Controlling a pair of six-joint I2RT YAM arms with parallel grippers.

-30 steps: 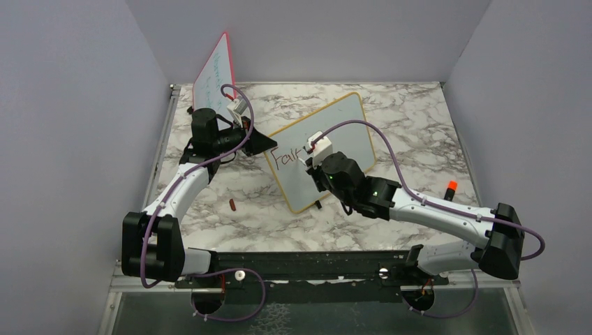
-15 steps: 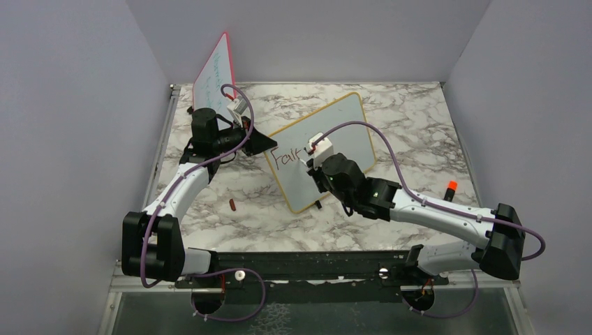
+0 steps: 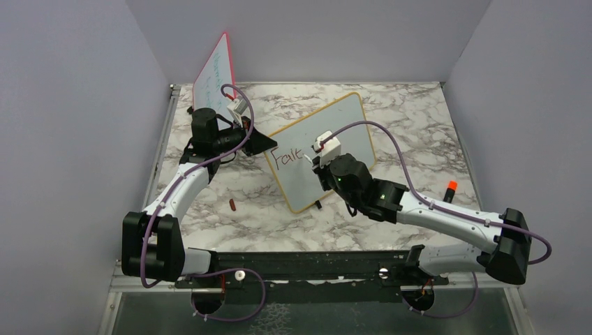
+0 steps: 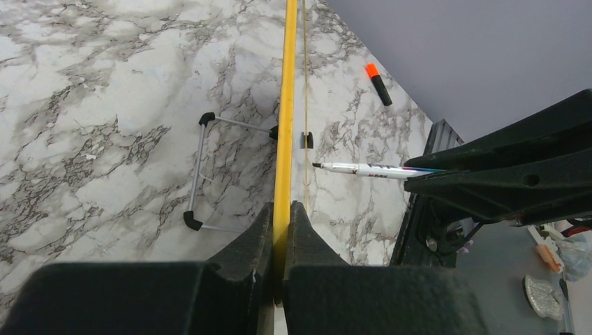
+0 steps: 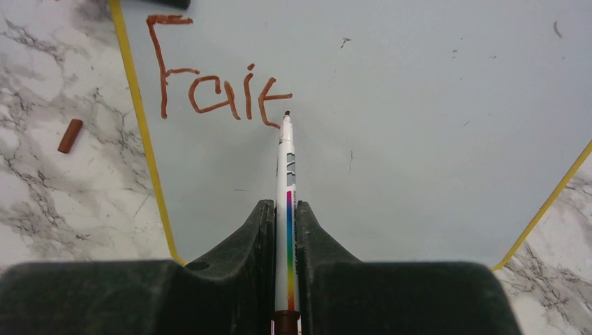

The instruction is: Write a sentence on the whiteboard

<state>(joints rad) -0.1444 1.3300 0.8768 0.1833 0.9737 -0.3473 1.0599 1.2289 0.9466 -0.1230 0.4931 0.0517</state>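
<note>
A rectangular white whiteboard with a yellow-orange frame and rounded corners [image 3: 349, 125] is standing near the middle of a grey-veined white marble table [image 3: 419, 125], turned at a slant. The left gripper [image 4: 281, 216] is pinching the board's yellow left edge, its black jaws closed tight on the frame. Behind the board, a thin grey wire stand with black feet [image 4: 202, 167] is resting on the marble.

The right gripper [image 5: 286, 216] is clamping a slim white marker with a rainbow stripe [image 5: 287, 160] between its closed jaws and pointing it at the board's face. The dark red handwritten sentence [image 5: 248, 98] is reading "Fait" so far, near the board's upper left corner. The marker's tip is sitting just beside the foot of the "t"; whether it is touching the surface cannot be told.

A small red-brown cap [image 3: 232, 204] is lying on the marble to the left of the board. An orange-tipped black marker [image 3: 450, 188] is lying well apart on the right. A red-pink-framed board with faint writing [image 3: 216, 70] is leaning at the back left corner.
</note>
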